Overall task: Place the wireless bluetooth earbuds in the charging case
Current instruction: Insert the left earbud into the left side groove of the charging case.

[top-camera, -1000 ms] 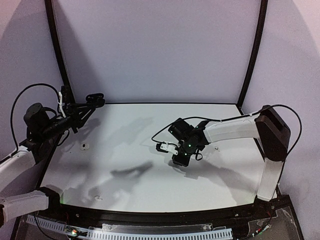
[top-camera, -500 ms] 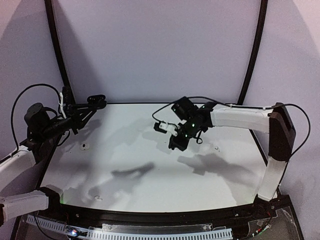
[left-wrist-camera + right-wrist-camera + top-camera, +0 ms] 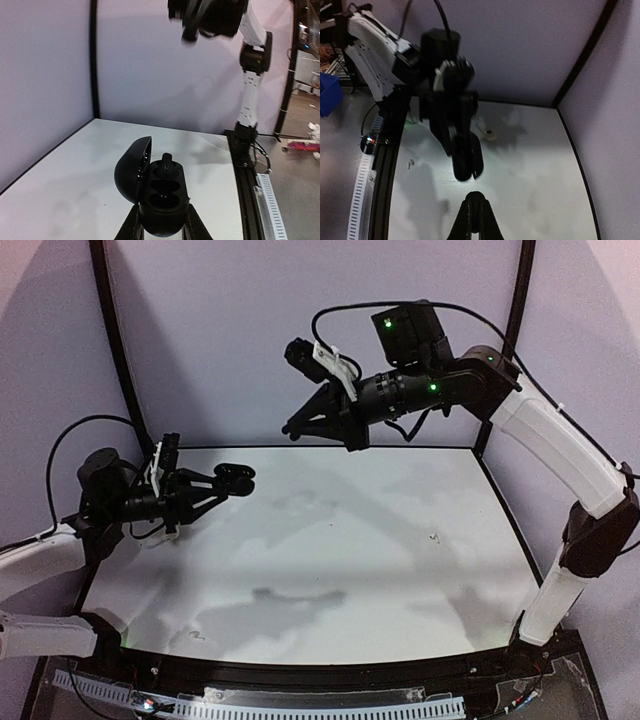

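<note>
My left gripper [image 3: 161, 220] is shut on the black charging case [image 3: 162, 200], whose lid stands open to the left. It holds the case above the table's left side [image 3: 235, 477]. One black earbud [image 3: 166, 162] sits upright in the far hollow, and the nearer hollows are empty. My right gripper [image 3: 475, 200] is raised high near the back wall [image 3: 292, 428], pointing toward the case. It is shut, with a small rounded black piece pinched at its tips that looks like a black earbud. A small white object with a dark spot lies on the table by the left arm.
A tiny white bit [image 3: 195, 637] lies near the front left edge and a small dark speck [image 3: 433, 536] at the right. Black frame posts [image 3: 508, 340] and purple walls bound the white table [image 3: 330, 570].
The right arm rose from the table's middle to high up by the back wall, its jaws closing. The left arm swung the case rightward, further over the table.
</note>
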Robot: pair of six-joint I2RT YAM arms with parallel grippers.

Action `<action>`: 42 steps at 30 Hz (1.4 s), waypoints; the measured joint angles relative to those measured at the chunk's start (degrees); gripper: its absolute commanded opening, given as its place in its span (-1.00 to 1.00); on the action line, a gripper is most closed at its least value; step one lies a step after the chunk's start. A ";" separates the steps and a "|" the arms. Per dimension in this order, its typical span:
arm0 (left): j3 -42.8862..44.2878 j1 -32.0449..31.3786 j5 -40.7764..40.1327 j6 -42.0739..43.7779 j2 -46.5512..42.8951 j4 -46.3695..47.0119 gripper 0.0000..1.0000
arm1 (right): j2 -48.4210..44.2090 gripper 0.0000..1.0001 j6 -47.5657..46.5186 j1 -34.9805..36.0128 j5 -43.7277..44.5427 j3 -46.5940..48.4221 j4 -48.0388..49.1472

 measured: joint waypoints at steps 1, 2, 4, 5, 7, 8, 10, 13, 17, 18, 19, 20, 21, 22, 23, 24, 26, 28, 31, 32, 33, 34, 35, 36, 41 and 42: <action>0.20 -1.09 0.83 0.74 1.16 0.09 -0.98 | 0.28 -1.00 0.13 1.53 -0.63 2.43 -0.28; 0.35 -1.88 1.22 1.42 1.92 0.04 -0.98 | 0.48 -1.00 0.22 2.32 -0.94 3.50 -0.28; 1.05 -3.69 1.86 3.02 3.41 -0.24 -0.98 | 1.25 -1.00 0.48 4.96 -1.44 6.47 -0.31; 1.53 -4.63 2.14 3.65 4.04 -0.22 -0.98 | 1.60 -1.00 0.55 5.97 -1.55 7.17 -0.20; 3.06 -5.90 2.62 4.96 5.29 -0.20 -0.98 | 2.56 -1.00 0.79 8.57 -1.60 8.00 0.13; 3.61 -7.13 2.73 5.31 5.55 -0.20 -0.98 | 3.02 -1.00 0.76 9.49 -1.53 8.02 0.11; 4.22 -7.78 3.08 5.60 5.75 -0.13 -0.98 | 3.78 -1.00 0.76 10.58 -1.38 8.02 -0.09; 5.07 -8.94 3.52 6.80 5.75 -0.24 -0.98 | 5.38 -1.00 0.52 12.50 0.39 8.02 -1.42; 5.46 -11.04 3.41 9.44 5.75 -1.49 -0.98 | 7.17 -1.00 -0.70 14.23 4.85 8.22 -2.62; 5.55 -11.43 3.43 9.73 5.75 -1.60 -0.98 | 7.61 -1.00 -0.92 14.60 5.57 8.22 -2.82; 5.64 -11.69 3.45 10.03 5.75 -1.66 -0.98 | 7.89 -1.00 -1.20 14.78 6.38 8.22 -2.99; 5.81 -11.85 3.48 10.54 5.75 -1.86 -0.98 | 8.26 -1.00 -1.68 14.95 7.21 8.22 -3.30; 5.99 -11.85 3.45 11.06 5.73 -2.03 -0.98 | 8.35 -1.00 -1.88 15.04 7.82 8.17 -3.43; 6.12 -11.85 3.48 11.54 5.73 -2.47 -0.98 | 8.35 -1.00 -2.12 15.08 8.15 8.11 -3.52; 6.32 -11.85 3.45 12.31 5.70 -3.08 -0.98 | 8.35 -1.00 -2.36 15.08 8.96 8.09 -3.67; 6.43 -11.85 3.45 12.83 5.70 -3.56 -0.98 | 8.35 -1.00 -2.64 15.08 9.40 8.09 -3.69; 6.73 -11.85 3.45 13.94 5.68 -4.39 -0.98 | 8.35 -1.00 -3.15 15.08 10.64 8.09 -4.20; 6.75 -11.85 3.45 14.49 5.44 -4.98 -0.98 | 8.35 -1.00 -3.41 15.08 11.54 8.02 -4.98; 6.75 -11.85 3.41 14.60 5.18 -5.14 -0.98 | 8.35 -1.00 -3.63 15.08 12.28 7.43 -5.84; 6.75 -11.85 3.39 14.58 5.11 -5.11 -0.98 | 8.35 -1.00 -3.76 15.08 12.46 7.04 -5.88; 6.75 -11.85 3.39 14.56 5.07 -5.11 -0.98 | 8.35 -1.00 -3.87 15.08 12.66 6.47 -5.90; 6.75 -11.85 3.39 14.53 5.07 -5.09 -0.98 | 8.35 -1.00 -4.04 15.08 12.81 5.73 -5.90; 6.75 -11.85 3.39 14.56 5.07 -5.31 -0.98 | 8.35 -1.00 -4.22 15.08 12.94 5.22 -5.79; 6.75 -11.85 3.45 14.47 5.07 -5.66 -0.98 | 8.33 -1.00 -4.31 15.08 12.98 4.94 -5.66; 6.75 -11.85 3.41 14.05 5.07 -5.92 -0.98 | 8.31 -1.00 -4.63 15.06 13.79 4.59 -4.92; 6.75 -11.85 3.41 13.86 5.07 -5.88 -0.98 | 8.31 -1.00 -4.70 15.08 13.84 4.55 -4.81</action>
